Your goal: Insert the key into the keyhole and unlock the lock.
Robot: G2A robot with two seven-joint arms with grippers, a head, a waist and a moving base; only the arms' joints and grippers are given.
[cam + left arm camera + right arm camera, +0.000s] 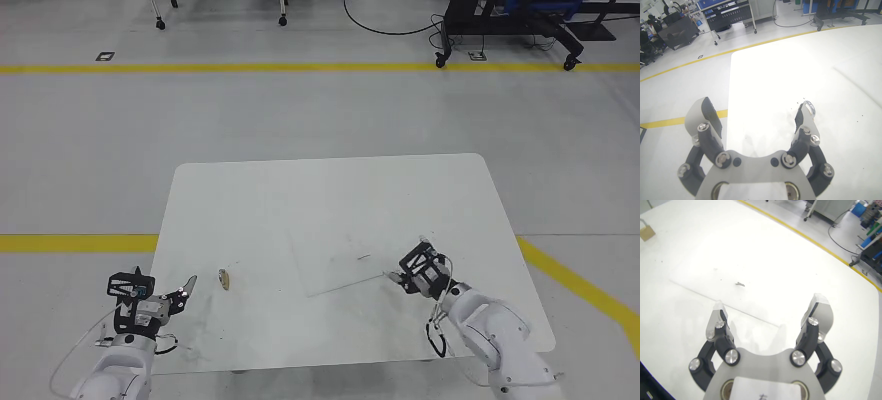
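Note:
A small brass padlock (224, 278) lies near the table's front left; in the right wrist view the padlock (646, 232) shows its shackle, far off. A small metal key (363, 257) lies flat near the table's middle, and the key (739, 284) is a short way ahead of my right gripper (769, 303). The right gripper (409, 263) is open and holds nothing, well above the table just right of the key. My left gripper (756, 104) is open and holds nothing, straddling the table's left edge. In the top view the left gripper (163, 286) is left of the padlock.
The white table (330, 200) has rounded corners and a thin straight line (345, 287) across its front middle. Yellow floor tape (70, 242) runs past both sides. Wheeled carts and benches (728, 15) stand well away on the floor.

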